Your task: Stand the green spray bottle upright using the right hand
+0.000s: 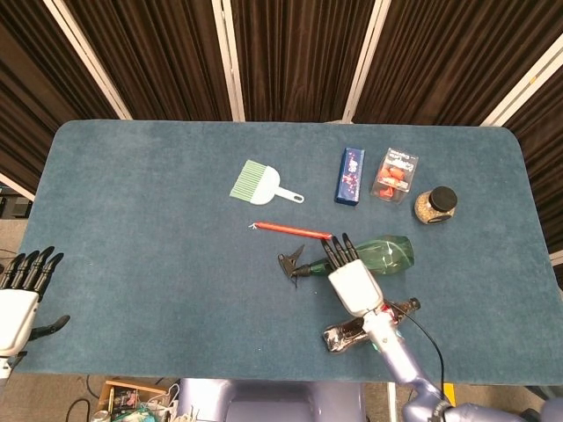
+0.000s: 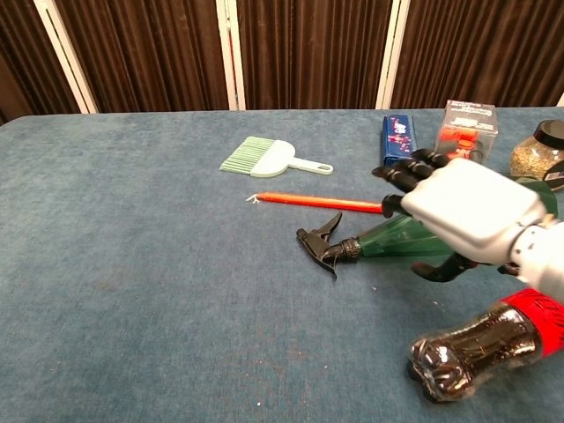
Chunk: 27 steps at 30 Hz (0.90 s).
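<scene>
The green spray bottle [image 1: 393, 253] lies on its side right of centre on the blue table [image 1: 132, 220], its black trigger head [image 1: 290, 264] pointing left. My right hand [image 1: 352, 280] is over the bottle's middle, fingers spread and reaching across it. In the chest view the right hand [image 2: 467, 216] covers much of the bottle [image 2: 388, 238], with the thumb low on the near side; I see no closed grip. My left hand [image 1: 22, 294] is open at the table's near left edge.
A cola bottle [image 1: 339, 336] lies just in front of the right hand. A red candle [image 1: 290, 230] lies just behind the spray bottle. Further back are a green brush [image 1: 259, 183], a blue box [image 1: 350, 176], a clear box [image 1: 396, 174] and a jar [image 1: 436, 205].
</scene>
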{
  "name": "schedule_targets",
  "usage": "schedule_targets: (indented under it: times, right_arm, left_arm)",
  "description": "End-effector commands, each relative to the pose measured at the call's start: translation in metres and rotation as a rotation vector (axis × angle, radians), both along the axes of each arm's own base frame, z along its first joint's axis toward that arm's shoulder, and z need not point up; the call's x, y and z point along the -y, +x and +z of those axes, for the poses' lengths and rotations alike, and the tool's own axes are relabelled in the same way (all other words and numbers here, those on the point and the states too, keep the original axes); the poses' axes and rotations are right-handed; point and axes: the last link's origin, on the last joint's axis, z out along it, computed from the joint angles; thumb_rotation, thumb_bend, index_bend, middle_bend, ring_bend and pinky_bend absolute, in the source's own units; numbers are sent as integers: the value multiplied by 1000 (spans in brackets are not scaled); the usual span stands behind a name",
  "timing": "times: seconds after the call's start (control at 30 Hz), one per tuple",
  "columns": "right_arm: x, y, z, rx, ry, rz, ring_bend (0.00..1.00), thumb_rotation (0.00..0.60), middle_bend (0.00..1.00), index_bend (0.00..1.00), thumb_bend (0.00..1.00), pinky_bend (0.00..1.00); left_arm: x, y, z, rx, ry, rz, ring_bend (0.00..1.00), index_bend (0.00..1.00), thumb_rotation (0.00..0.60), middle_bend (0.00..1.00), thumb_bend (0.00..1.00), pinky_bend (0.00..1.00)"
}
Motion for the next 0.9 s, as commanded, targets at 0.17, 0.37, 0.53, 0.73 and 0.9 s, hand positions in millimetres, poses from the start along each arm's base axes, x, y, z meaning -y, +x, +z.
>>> schedule_targets:
  times: [0.17, 0.37, 0.53, 0.73, 0.9]
  right_arm:
    - [15, 1, -16, -120, 12, 3, 0, 600, 0, 283, 336, 0]
    - [20, 3, -20, -167, 12, 10, 0, 600, 0, 307, 347, 0]
    - [25, 1, -25, -210, 16, 11, 0, 600, 0, 410, 362, 0]
    - [31, 1, -27, -232, -13, 46, 0, 600, 3, 742, 385, 0]
    - [34, 7, -24, -220, -74, 97, 0, 600, 69, 912, 426, 0]
  left_arm:
    - [-1, -2, 2, 1, 8, 8, 0, 8, 600, 0, 16, 0]
    - [-2, -2, 1, 1, 5, 13, 0, 8, 600, 0, 16, 0]
    - [-2, -2, 0, -1, 2, 15, 0, 8, 600, 0, 16, 0]
    - [-3, -2, 1, 1, 0, 19, 0, 7, 600, 0, 16, 0]
    - [-4, -3, 1, 2, 0, 20, 0, 6, 600, 0, 16, 0]
